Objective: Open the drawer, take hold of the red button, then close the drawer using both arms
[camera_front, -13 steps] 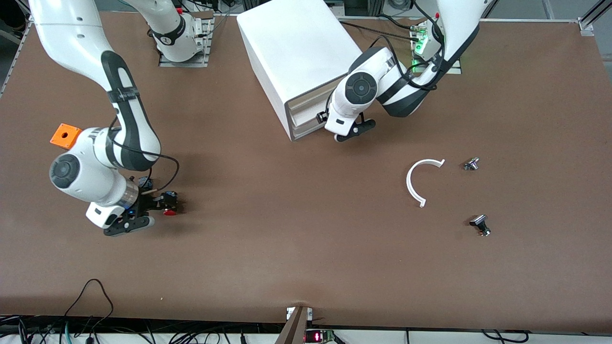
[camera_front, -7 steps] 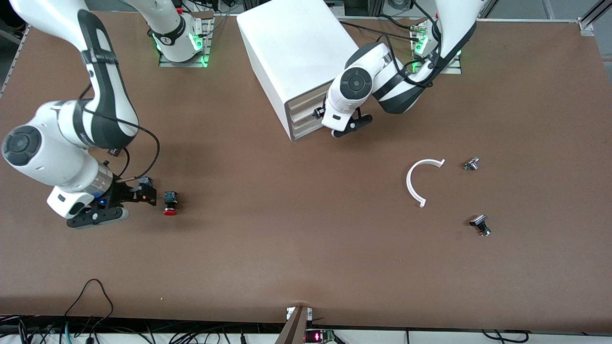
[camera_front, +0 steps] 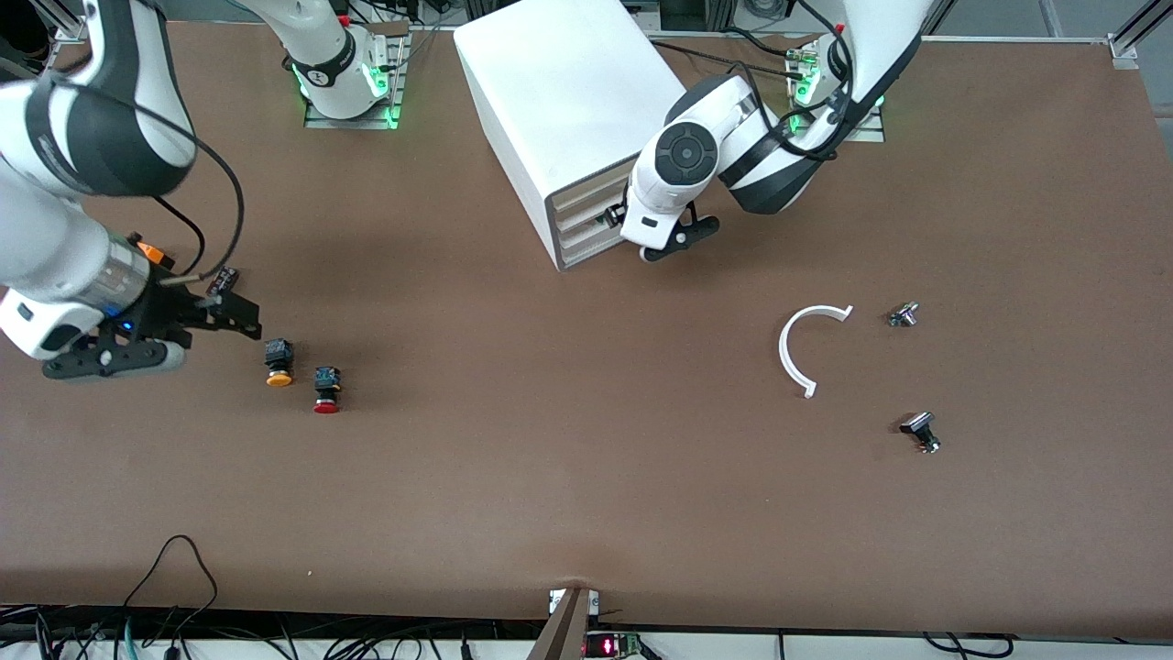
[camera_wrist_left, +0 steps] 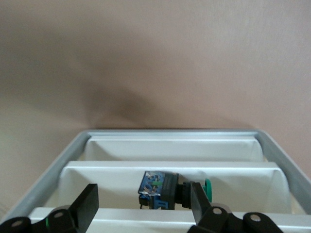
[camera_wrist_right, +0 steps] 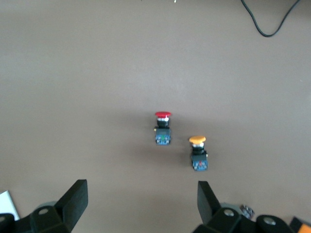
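Observation:
The red-capped button point(camera_front: 325, 390) lies on the table toward the right arm's end, and shows in the right wrist view point(camera_wrist_right: 163, 127). My right gripper point(camera_front: 220, 313) hangs open and empty over the table beside the buttons; its own view point(camera_wrist_right: 141, 196) shows bare table between the fingers. My left gripper point(camera_front: 616, 220) is open at the front of the white cabinet point(camera_front: 559, 92). The drawer point(camera_front: 585, 213) looks pushed in. In the left wrist view the gripper point(camera_wrist_left: 142, 194) is at the drawer's cream front point(camera_wrist_left: 146, 218). The drawer below holds a green-capped part point(camera_wrist_left: 167, 190).
An orange-yellow capped button point(camera_front: 278, 362) lies beside the red one, toward the right arm's end. The orange box point(camera_front: 151, 252) is mostly hidden by the right arm. A white C-shaped ring point(camera_front: 806, 348) and two small metal parts point(camera_front: 904, 314), point(camera_front: 921, 431) lie toward the left arm's end.
My right gripper has left the red button on the table and drawn up and away toward the right arm's end, uncovering the orange-yellow button. My left gripper shifted slightly at the cabinet front.

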Tool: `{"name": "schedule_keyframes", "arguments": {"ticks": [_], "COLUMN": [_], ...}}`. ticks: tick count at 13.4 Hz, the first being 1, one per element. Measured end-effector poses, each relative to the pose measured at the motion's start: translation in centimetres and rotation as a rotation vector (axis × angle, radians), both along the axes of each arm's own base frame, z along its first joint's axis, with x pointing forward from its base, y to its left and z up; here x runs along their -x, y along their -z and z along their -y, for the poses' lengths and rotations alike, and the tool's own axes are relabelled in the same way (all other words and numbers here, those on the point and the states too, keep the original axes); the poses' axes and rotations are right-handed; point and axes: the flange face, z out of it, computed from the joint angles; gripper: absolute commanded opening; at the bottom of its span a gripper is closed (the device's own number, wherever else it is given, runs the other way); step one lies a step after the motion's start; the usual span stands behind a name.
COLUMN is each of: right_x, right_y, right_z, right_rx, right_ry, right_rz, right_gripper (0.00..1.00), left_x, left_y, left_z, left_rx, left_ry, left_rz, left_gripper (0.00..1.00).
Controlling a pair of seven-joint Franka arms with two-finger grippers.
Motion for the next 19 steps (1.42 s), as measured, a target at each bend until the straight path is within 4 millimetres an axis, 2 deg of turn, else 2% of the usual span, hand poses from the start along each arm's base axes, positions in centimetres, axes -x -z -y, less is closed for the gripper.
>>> {"name": "schedule_keyframes", "arguments": {"ticks": [3, 6, 9, 11, 13, 15, 19], "right_x": [2.6, 5.4, 6.7, 7.1, 7.5, 7.6, 8.3], "right_y": [-3.3, -5.7, -8.3, -9.3, -9.7, -9.6, -8.4], "right_z": [-1.8, -3.3, -2.5, -1.5, -0.4, 0.0, 0.3], "right_rx": [0.043, 0.062, 0.055, 0.047, 0.047, 0.046, 0.050], "right_ry": [-0.007, 0.087, 0.131, 0.145, 0.163, 0.170, 0.183], "right_rz": [-0.028, -0.088, -0.066, -0.052, -0.055, -0.059, -0.052], "right_gripper": [1.00, 1.00, 1.00, 1.00, 1.00, 1.00, 1.00], "left_x": [-4.2, -8.6, -11.6, -12.9, -13.3, -13.9, -15.3], "left_y": [-5.1, -11.8, -19.1, -22.6, -24.7, -26.8, -29.0], "left_z": [-4.8, -10.9, -15.6, -18.1, -20.0, -23.0, -32.4], "left_rx": [-0.053, -0.096, -0.104, -0.070, -0.048, -0.029, -0.003], "left_ry": [0.068, 0.158, 0.231, 0.266, 0.329, 0.401, 0.590], "left_rz": [0.046, 0.044, 0.090, 0.125, 0.122, 0.138, 0.193], "left_gripper": [0.90, 0.93, 0.98, 0.98, 0.98, 0.98, 0.99]}}
